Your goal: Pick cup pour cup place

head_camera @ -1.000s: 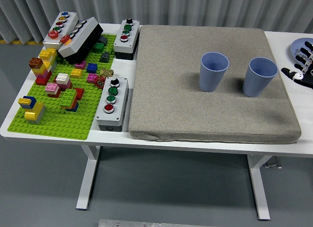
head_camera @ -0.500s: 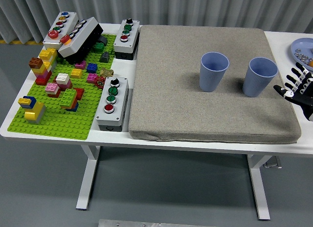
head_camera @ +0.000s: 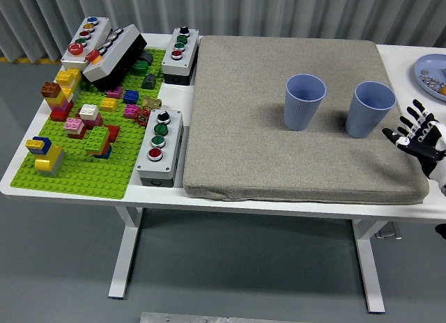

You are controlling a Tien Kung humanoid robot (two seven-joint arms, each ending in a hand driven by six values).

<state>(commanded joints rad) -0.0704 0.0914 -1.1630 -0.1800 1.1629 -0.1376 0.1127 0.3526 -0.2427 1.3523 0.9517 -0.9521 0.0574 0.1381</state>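
My right hand (head_camera: 417,136) is hovering over the right edge of the thick grey fabric mat (head_camera: 279,156), black fingers (head_camera: 410,115) spread wide and holding nothing. Just beside it, I am seeing the nearer blue ribbed plastic cup (head_camera: 368,109) standing upright on the mat, apart from my fingertips. A second blue ribbed cup (head_camera: 304,101) is standing near it to the left, with nothing lying between them. A blue plate (head_camera: 426,70) is sitting at the white table's (head_camera: 21,171) far right corner. Well apart on the left are grey button boxes (head_camera: 160,146) and a green brick baseplate (head_camera: 83,171) with coloured bricks.
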